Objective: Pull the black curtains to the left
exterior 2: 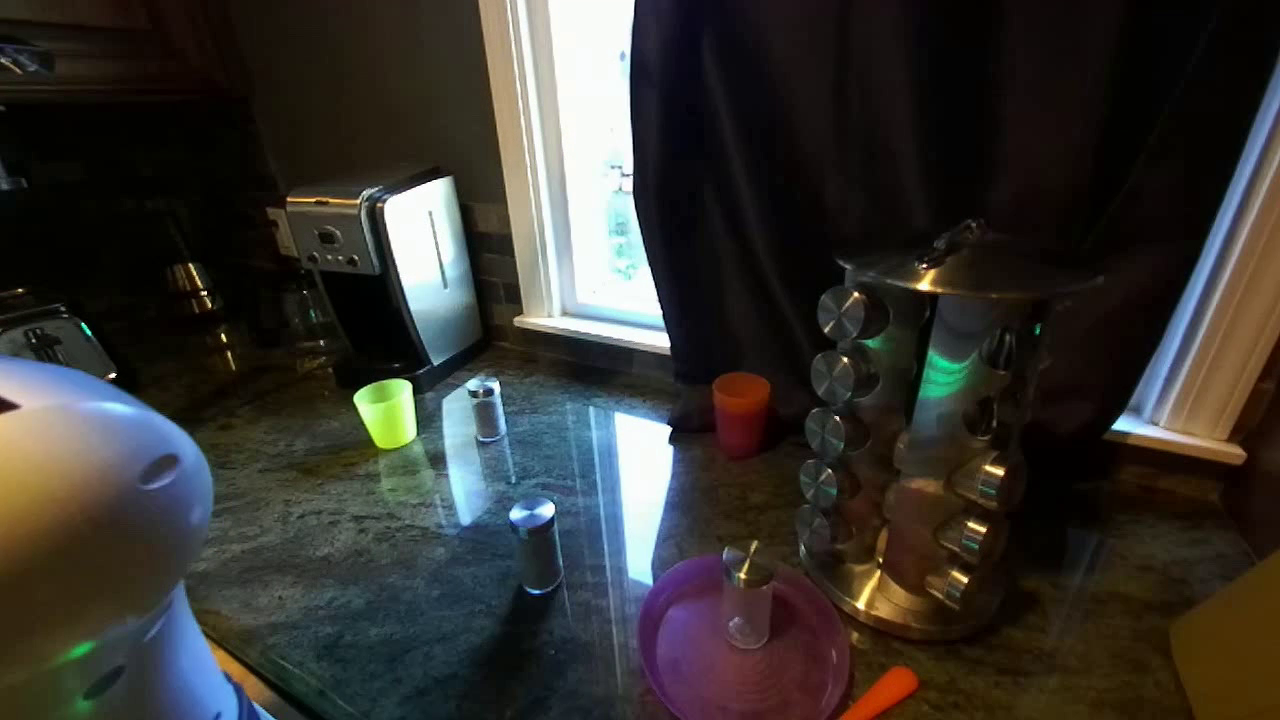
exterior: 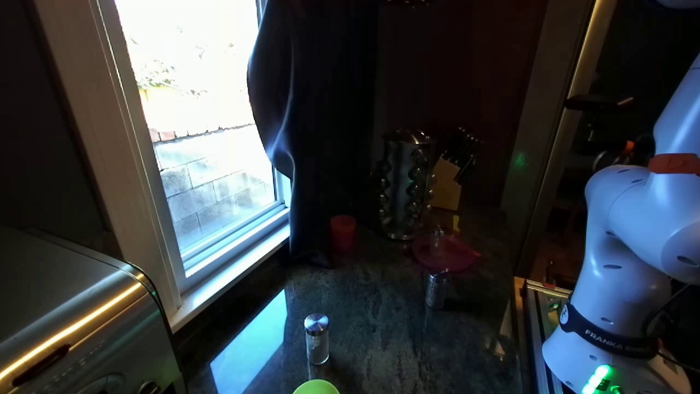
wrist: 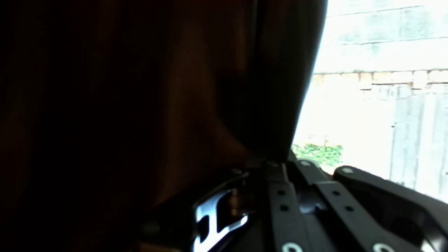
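Note:
The black curtains (exterior: 328, 120) hang in soft folds over part of the window and reach down to the dark countertop. They also show in an exterior view (exterior 2: 780, 180) behind the spice rack, with a bright strip of window uncovered on their left. In the wrist view the black fabric (wrist: 280, 87) fills the left and middle and narrows down into my gripper (wrist: 271, 162). The fingers are close together with the curtain's edge pinched at their tips. The fingertips are dark and partly hidden by the fabric. The gripper is out of view in both exterior views.
A steel spice rack (exterior 2: 920, 450) and a red cup (exterior 2: 741, 415) stand close by the curtain's foot. A purple plate (exterior 2: 690, 670) bears a jar. Other jars (exterior: 317, 339), a green cup (exterior 2: 385, 413), a coffee maker (exterior 2: 415, 270) and a knife block (exterior: 448, 183) stand on the counter.

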Tool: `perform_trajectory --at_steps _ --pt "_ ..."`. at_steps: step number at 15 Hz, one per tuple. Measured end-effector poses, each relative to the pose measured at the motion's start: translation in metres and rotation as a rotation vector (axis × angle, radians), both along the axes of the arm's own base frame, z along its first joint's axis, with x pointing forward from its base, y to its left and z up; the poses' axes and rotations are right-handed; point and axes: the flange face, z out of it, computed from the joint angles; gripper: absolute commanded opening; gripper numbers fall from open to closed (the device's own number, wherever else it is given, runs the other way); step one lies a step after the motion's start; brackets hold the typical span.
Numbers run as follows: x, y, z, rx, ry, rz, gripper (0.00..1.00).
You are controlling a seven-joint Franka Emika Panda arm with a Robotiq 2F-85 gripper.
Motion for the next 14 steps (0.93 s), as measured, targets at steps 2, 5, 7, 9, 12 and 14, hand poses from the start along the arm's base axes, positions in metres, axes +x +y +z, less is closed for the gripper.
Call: perform_trajectory --at_steps 2,5,7,9,12,14 --pt "-0.011 0.016 0.002 0.025 0.0 0.092 0.01" --pt "-0.018 0.024 0.007 0.037 -0.005 0.145 0.03" --pt "-0.015 0.021 0.004 0.034 0.0 0.135 0.03" --pt "-0.014 0.019 0.003 0.034 0.002 0.131 0.03" --pt "-0.014 0.02 0.003 0.034 0.002 0.132 0.01" --pt "-0.013 0.026 0.003 0.03 0.002 0.161 0.01"
